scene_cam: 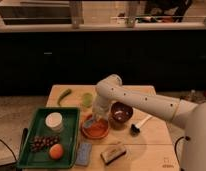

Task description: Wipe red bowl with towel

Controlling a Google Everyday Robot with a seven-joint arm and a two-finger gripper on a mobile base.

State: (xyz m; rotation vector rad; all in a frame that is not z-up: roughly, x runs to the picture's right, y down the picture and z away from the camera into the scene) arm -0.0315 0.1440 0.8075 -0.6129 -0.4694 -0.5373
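Note:
The red bowl [96, 129] sits on the wooden table [156, 142], just right of the green tray. My gripper [99, 113] comes down from the white arm [141, 100], which reaches in from the right, and hangs over the bowl's back rim. It is shut on a pale towel [99, 119] that drapes down into the bowl. The towel touches the bowl's inside near the back edge. The arm's end hides the fingers and part of the bowl's rim.
A dark brown bowl [120, 113] stands right beside the red one. A green tray [71, 115] holds a white-lidded jar [54, 121], grapes [42, 143] and an orange [56, 151]. A blue sponge [85, 153], a block brush [112, 153], a small brush [138, 125], a green cup [86, 99] and a pepper [64, 96] lie around.

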